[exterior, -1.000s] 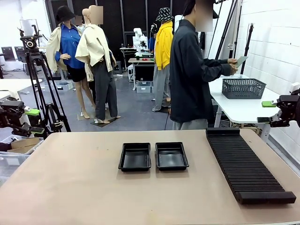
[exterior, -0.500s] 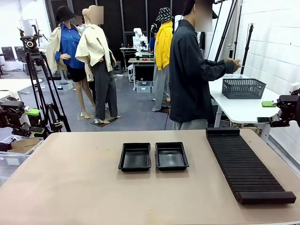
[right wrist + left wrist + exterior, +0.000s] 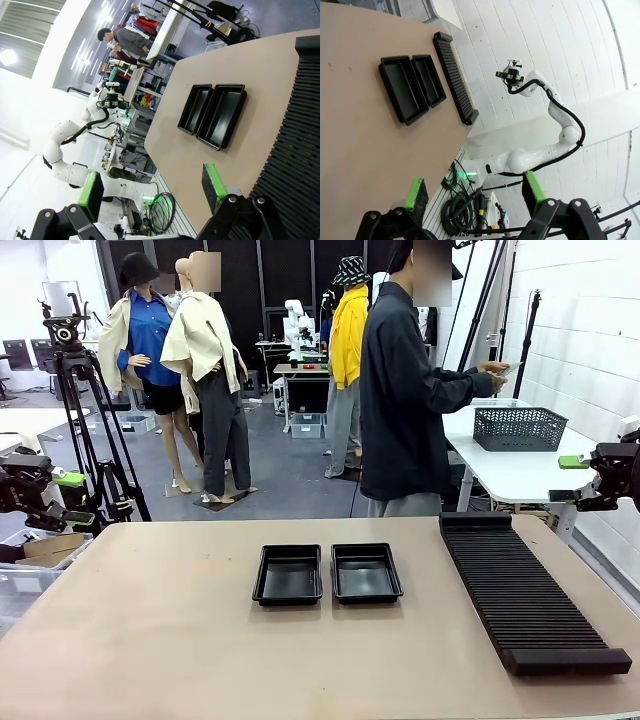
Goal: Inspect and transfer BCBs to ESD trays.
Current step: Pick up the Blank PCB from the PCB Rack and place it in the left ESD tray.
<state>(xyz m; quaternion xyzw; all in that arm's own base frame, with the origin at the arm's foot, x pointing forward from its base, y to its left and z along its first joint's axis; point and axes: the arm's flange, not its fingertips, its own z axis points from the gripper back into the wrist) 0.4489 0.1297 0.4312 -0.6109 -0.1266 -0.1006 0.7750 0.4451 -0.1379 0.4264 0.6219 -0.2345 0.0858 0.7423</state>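
Observation:
Two black ESD trays (image 3: 289, 575) (image 3: 366, 572) sit side by side and empty at the table's middle. They appear again in the left wrist view (image 3: 402, 90) (image 3: 429, 80) and the right wrist view (image 3: 195, 108) (image 3: 222, 116). Behind the table a person faces right and holds a thin BCB (image 3: 512, 368) in both hands at chest height. My left gripper (image 3: 75, 498) (image 3: 475, 192) hangs open off the table's left edge. Off the right edge, my right gripper (image 3: 567, 479) (image 3: 152, 189) is open too, holding nothing.
A long black ribbed rack (image 3: 520, 590) lies along the table's right side. A grey mesh basket (image 3: 519, 427) stands on a white side table (image 3: 510, 475) beyond, next to the person. A camera tripod (image 3: 75, 390) stands at the far left.
The person's hands stayed at chest height, holding the board. Neither arm has moved and both grippers stay open.

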